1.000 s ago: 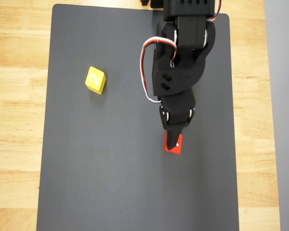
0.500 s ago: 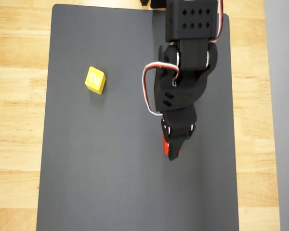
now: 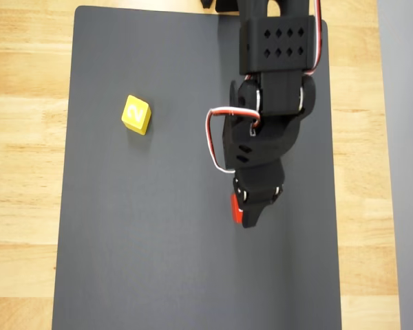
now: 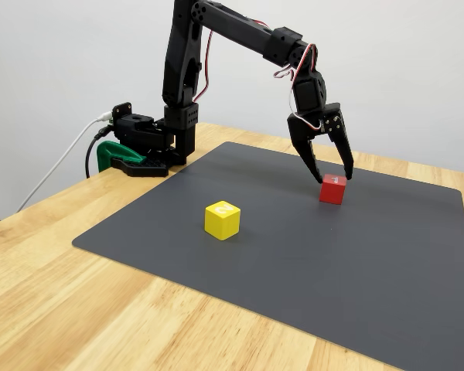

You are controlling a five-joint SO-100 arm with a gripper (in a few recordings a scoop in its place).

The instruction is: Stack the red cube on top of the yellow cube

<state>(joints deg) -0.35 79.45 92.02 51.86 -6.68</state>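
Dark grey mat (image 4: 294,263) on the wooden table, black two-finger gripper (image 4: 331,177) spread wide, straddling the small red cube (image 4: 332,188). Small yellow cube (image 4: 222,219) sits well apart, untouched.

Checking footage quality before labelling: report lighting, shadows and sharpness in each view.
Overhead view: even, soft light, no glare on the dark mat; yellow cube sharp; red cube mostly hidden under the tool. Fixed view: diffuse light, faint shadows beside both cubes, tool crisp.
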